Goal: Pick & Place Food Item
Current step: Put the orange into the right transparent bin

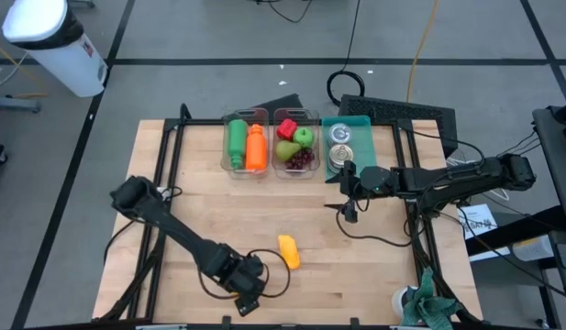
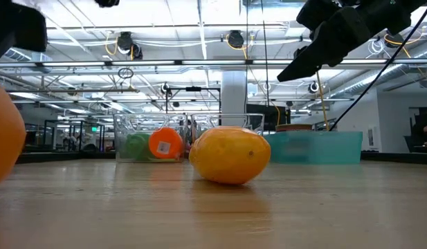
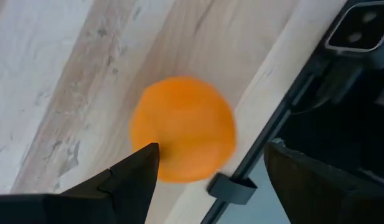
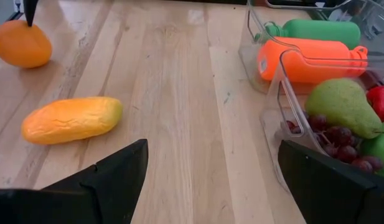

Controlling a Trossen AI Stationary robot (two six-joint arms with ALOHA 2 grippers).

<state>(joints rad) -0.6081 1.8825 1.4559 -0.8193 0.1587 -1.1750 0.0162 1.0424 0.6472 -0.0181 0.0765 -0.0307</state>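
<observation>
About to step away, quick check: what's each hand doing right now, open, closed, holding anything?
Left hand: open, over the orange, not gripping it.
Right hand: open, empty, above the table.

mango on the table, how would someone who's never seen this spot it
On the wooden table, look at the open boards in front of the row of clear bins. The mango lies there alone, just right of the left hand. It is long and yellow-orange, unlike the round orange under that hand.

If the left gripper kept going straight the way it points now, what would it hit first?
Most likely the orange: it lies on the table dead ahead of the open left gripper, between the fingers' lines. Depth is unclear.
</observation>
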